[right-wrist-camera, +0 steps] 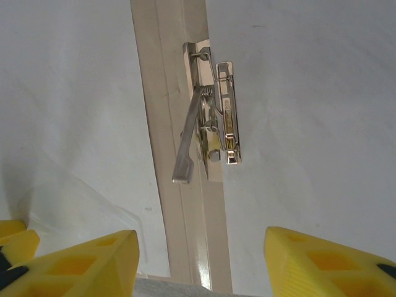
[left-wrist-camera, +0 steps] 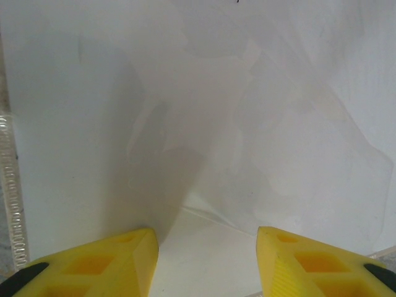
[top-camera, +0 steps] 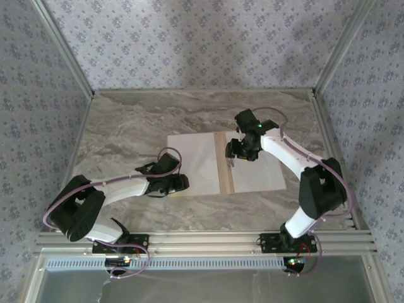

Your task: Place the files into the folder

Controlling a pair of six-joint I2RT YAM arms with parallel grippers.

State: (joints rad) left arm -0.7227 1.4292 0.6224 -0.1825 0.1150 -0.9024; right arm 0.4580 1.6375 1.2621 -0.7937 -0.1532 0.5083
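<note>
You are midway through the filing step. The folder [top-camera: 225, 173] lies open and flat on the bench [top-camera: 126, 132]. No files lie on it; the white halves are its own inner covers, with the tan spine [right-wrist-camera: 154, 93] bare between them. The clip [right-wrist-camera: 216, 117] on the spine has its lever [right-wrist-camera: 187, 145] raised. From that I judge no sheets are laid in yet, and the folder is not yet shut.

Your right arm [top-camera: 287, 154] hovers over the spine, its wrist view looking straight at the clip. The right jaws are released and roughly half open, holding nothing. Their yellow fingers [right-wrist-camera: 93, 260] sit either side of the spine, short of the clip.

Your left arm [top-camera: 120, 186] reaches to the near-left edge of the left cover. The left jaws are parted too and grasp nothing. The white cover lies between and beyond the fingers [left-wrist-camera: 117, 260], and an edge seems to rise slightly there. You cannot tell whether a finger touches it.

The files still have to go in before pressing the lever down. Check first that their edges sit under the clip. Use the left arm to keep the folder from sliding.
</note>
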